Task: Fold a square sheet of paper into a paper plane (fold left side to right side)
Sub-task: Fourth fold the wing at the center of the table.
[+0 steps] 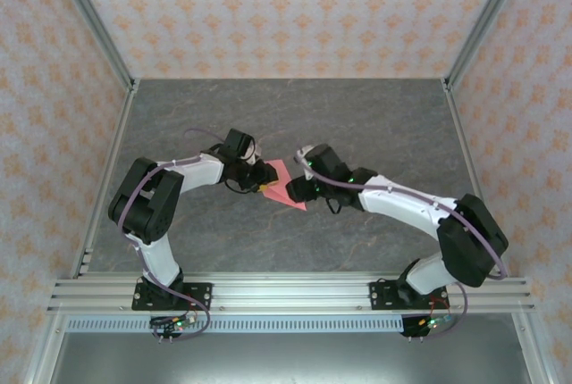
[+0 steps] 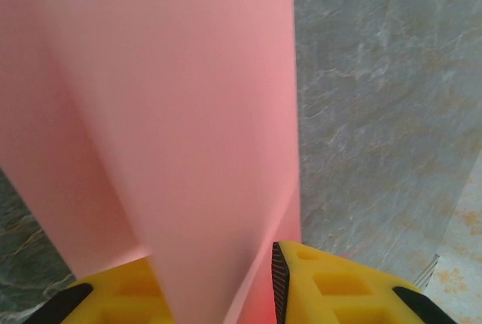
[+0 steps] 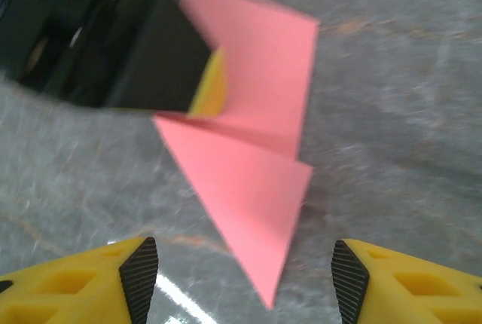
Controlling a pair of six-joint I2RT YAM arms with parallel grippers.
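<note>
paper plane (image 1: 284,185) half-folded | left gripper (image 1: 257,174) reaches in, part open around the paper | right gripper (image 3: 245,265) faces it, jaws wide, empty

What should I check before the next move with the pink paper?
1. Left hand grips the paper: not yet, the paper is loose between its fingers.
2. Right hand open: ok, it stands wide.
3. Right hand off the paper: ok, a gap shows on each side of the tip.
4. Paper tip resting on the table: cannot tell.
5. Creases pressed sharp: cannot tell, the picture is blurred.
</note>
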